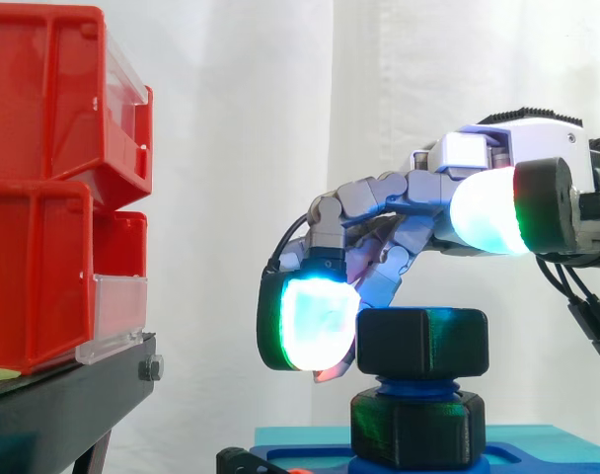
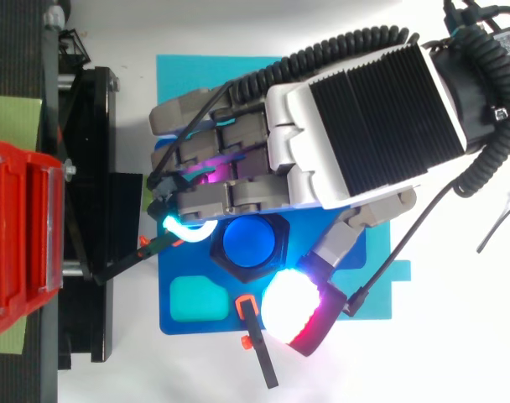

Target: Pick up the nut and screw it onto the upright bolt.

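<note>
The fingers are curled down around the black nut, with one glowing pad pressed against its left face. The thumb stands off to one side, raised above the nut. The nut sits level on top of the upright blue bolt, with a short band of thread showing above the black hexagonal base, and the hand reaches in over a blue plate and teal mat, red bins on a black stand well to the left.
</note>
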Controlling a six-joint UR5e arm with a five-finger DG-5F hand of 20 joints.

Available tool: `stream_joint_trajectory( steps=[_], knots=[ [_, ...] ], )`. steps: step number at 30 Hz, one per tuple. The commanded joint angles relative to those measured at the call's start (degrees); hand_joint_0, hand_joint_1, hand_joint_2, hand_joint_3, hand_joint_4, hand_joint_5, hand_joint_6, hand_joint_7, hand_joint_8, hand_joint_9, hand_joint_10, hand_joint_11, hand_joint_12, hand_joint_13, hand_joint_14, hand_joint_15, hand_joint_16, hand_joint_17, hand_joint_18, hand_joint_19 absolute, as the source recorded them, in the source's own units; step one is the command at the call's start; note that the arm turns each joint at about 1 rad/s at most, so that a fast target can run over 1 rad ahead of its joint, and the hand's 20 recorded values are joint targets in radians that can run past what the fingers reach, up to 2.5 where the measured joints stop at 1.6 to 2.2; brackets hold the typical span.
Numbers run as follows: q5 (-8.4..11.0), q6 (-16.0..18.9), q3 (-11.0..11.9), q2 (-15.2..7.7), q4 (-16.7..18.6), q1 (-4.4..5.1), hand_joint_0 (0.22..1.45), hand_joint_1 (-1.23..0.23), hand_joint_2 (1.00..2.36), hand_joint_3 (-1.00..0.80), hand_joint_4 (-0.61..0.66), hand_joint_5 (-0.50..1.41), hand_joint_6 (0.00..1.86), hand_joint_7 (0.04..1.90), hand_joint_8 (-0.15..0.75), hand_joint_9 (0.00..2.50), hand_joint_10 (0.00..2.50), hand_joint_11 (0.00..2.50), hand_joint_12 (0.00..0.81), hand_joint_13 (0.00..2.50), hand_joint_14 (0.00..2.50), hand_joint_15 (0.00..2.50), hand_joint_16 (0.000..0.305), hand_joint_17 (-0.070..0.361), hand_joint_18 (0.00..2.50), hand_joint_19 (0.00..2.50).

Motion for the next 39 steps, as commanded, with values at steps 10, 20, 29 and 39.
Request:
stream_joint_trajectory(
  steps=[10, 20, 29, 39],
  knots=[
    [-1.37, -0.57, 0.0, 0.0, 0.23, -1.19, 0.53, -0.08, 1.0, -0.5, 0.16, 0.04, 0.52, 1.39, 0.261, 1.08, 0.0, 0.0, 0.243, 0.64, 0.0, 0.0, 0.027, 0.061, 0.37, 0.07],
    [-2.95, -0.83, 0.0, 0.0, 0.23, -2.68, 0.53, -0.1, 1.0, -0.5, 0.14, 0.04, 0.6, 1.25, 0.263, 1.13, 0.0, 0.0, 0.226, 0.69, 0.0, 0.0, 0.025, 0.056, 0.42, 0.09],
    [-4.27, -0.83, 0.0, 0.09, 0.06, -3.74, 0.53, -0.12, 1.0, -0.5, 0.1, 0.05, 0.68, 1.09, 0.258, 1.33, 0.0, 0.0, 0.182, 0.85, 0.0, 0.0, 0.019, 0.042, 0.59, 0.15],
    [-5.85, -0.83, 1.14, 0.09, 0.76, -5.14, 0.53, -0.12, 1.0, -0.5, 0.13, 0.05, 0.64, 1.16, 0.262, 1.36, 0.0, 0.0, 0.183, 0.87, 0.0, 0.0, 0.019, 0.042, 0.61, 0.16]
  ],
)
